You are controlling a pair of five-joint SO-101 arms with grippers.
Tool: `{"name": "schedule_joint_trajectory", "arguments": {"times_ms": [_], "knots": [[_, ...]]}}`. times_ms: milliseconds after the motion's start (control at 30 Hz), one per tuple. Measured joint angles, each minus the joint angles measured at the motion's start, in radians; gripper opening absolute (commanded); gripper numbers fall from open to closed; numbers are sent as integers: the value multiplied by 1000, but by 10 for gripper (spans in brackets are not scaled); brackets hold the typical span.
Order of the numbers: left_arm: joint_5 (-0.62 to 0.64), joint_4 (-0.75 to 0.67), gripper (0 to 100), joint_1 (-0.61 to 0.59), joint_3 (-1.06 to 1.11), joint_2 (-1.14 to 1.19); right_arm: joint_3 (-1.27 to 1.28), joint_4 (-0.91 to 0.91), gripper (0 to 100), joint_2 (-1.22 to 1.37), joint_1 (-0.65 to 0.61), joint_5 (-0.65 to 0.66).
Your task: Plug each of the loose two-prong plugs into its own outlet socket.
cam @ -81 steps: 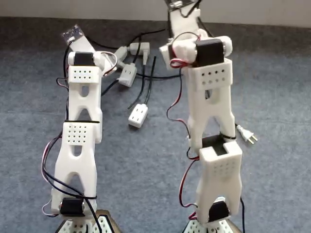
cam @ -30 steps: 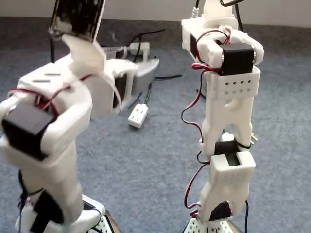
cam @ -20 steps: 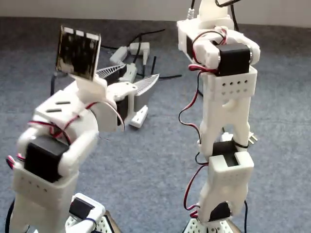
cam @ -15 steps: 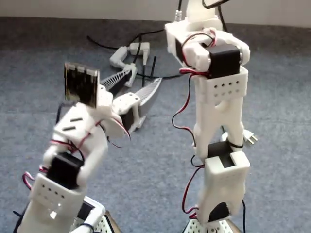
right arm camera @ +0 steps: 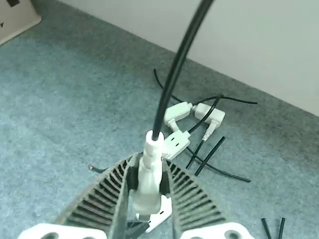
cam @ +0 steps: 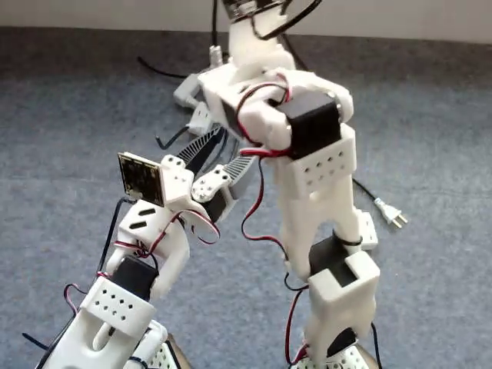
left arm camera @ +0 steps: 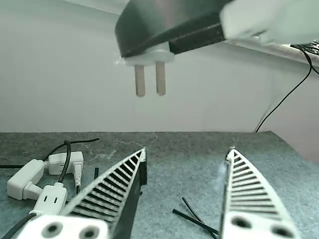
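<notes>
The tabletop (cam: pixel 430 115) is grey carpet. The right end effector (right arm camera: pixel 149 160) grips a plug (right arm camera: pixel 148 184), prongs down, above the open left end effector (left arm camera: pixel 187 150).

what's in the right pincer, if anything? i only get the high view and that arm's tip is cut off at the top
Observer: The right pincer is shut on a white plug, with its black cord running up toward the wrist camera.
Operator: which way do the prongs face
Observer: In the left wrist view, two prongs point straight down, high above the open left pincer. It looks like the same plug.
Operator: where's a free socket
Observer: A white socket lies on the carpet past the right fingertips. Its slotted face is showing and nothing is plugged into it.
</notes>
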Motion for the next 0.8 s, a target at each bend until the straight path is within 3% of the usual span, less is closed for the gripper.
{"name": "schedule_joint_trajectory", "arguments": {"times_ms": [267, 500, 800], "knots": [[0, -6, 257, 0, -12, 8, 0, 21, 6, 0, 8, 0], [0, -6, 257, -83, -91, 20, 0, 23, 6, 0, 35, 0], [0, -8, 257, -94, -270, 319, 0, 23, 6, 0, 37, -75]]}}
